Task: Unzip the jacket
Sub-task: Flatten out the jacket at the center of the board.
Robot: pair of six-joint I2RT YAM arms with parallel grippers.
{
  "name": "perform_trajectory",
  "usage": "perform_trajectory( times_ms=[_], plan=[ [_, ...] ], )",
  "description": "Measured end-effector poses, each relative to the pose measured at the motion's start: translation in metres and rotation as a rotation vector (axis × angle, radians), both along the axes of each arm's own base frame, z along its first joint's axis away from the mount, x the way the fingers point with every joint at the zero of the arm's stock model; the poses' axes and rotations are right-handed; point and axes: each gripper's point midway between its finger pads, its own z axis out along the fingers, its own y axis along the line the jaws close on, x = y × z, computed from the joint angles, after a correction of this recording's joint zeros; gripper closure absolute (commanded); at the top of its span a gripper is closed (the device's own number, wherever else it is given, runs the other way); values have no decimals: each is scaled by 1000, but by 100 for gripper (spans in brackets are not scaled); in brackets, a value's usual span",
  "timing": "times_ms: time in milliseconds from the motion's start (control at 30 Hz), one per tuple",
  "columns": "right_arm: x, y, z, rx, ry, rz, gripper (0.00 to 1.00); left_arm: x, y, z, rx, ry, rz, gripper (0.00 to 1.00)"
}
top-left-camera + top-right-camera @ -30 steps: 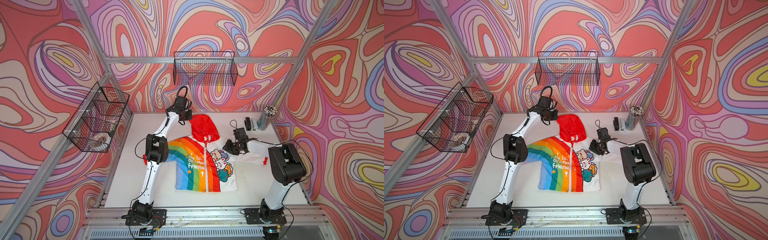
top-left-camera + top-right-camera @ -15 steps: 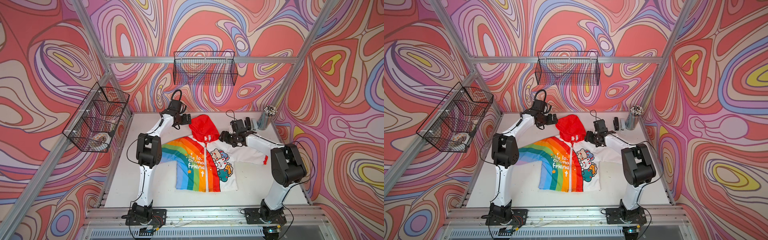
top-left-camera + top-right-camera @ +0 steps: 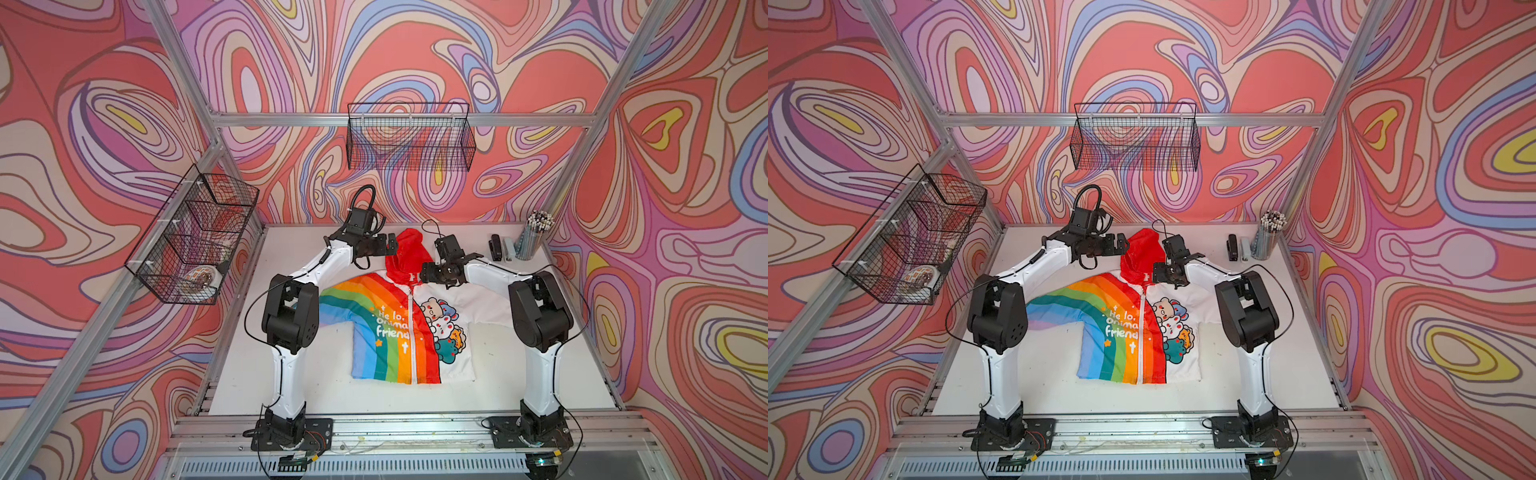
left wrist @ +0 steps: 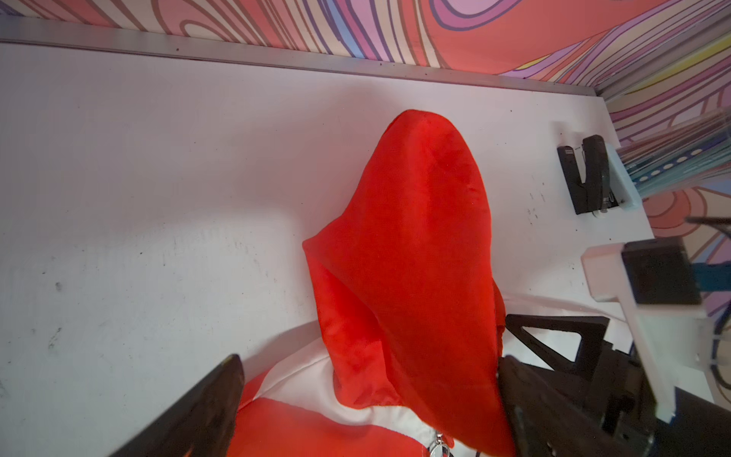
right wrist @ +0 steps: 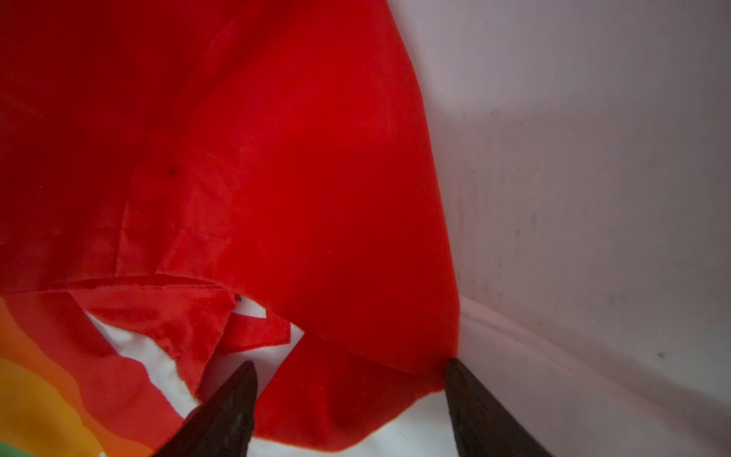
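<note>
The jacket (image 3: pixel 395 332) lies flat on the white table in both top views, its red hood (image 3: pixel 405 253) toward the back wall. Its white zipper (image 3: pixel 411 324) runs closed down the front. My left gripper (image 3: pixel 390 244) hovers at the hood's left edge, open. In the left wrist view its fingers (image 4: pixel 197 411) stand wide apart with the hood (image 4: pixel 411 257) between them and the zipper pull (image 4: pixel 441 449) below. My right gripper (image 3: pixel 427 274) sits at the collar's right side, open. In the right wrist view its fingertips (image 5: pixel 233 395) straddle the hood's base (image 5: pixel 336 380) unclamped.
A black stapler (image 3: pixel 495 247) and a cup of pencils (image 3: pixel 534 237) stand at the back right corner. One wire basket (image 3: pixel 409 137) hangs on the back wall. Another wire basket (image 3: pixel 195 237) hangs on the left wall and holds small items.
Both grippers have opened. The right gripper moved from the white sleeve leftward to the collar. The left gripper shifted but stayed at the hood's left edge.
</note>
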Motion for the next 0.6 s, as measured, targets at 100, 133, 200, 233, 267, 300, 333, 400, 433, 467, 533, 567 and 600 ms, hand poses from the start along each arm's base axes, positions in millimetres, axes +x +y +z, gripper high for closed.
perform_trajectory(
  times_ms=[100, 133, 200, 233, 267, 300, 333, 400, 433, 467, 533, 567, 600],
  plan=[
    [5, 2, -3, -13, -3, 19, 24, 12, 8, 1, -8, -1, 34, 4],
    [7, 2, -4, -17, -7, 26, 24, 17, 10, 3, -11, -5, 44, 4],
    [10, 3, -4, -26, -14, 38, 24, 26, 12, 9, -18, -17, 57, 4],
    [12, 3, -5, -33, -17, 42, 24, 32, 13, 13, -21, -26, 63, 4],
    [13, 3, -4, -40, -20, 45, 24, 36, 13, 16, -24, -32, 67, 4],
    [15, 2, -5, -52, -23, 46, 24, 41, 13, 18, -26, -38, 72, 4],
    [17, 1, -5, -62, -27, 46, 24, 44, 13, 20, -29, -42, 74, 4],
    [21, -2, -4, -83, -35, 40, 24, 47, 12, 20, -30, -39, 76, 4],
    [24, -3, -5, -96, -38, 36, 24, 48, 12, 20, -30, -36, 78, 4],
    [26, -4, -5, -107, -40, 32, 24, 50, 12, 19, -31, -34, 80, 4],
    [32, -7, -8, -132, -44, 21, 27, 52, 11, 14, -31, -26, 82, 4],
    [33, -8, -10, -142, -43, 17, 28, 52, 11, 11, -29, -20, 81, 4],
    [35, -10, -12, -155, -41, 10, 30, 53, 11, 7, -27, -11, 82, 4]
  ],
)
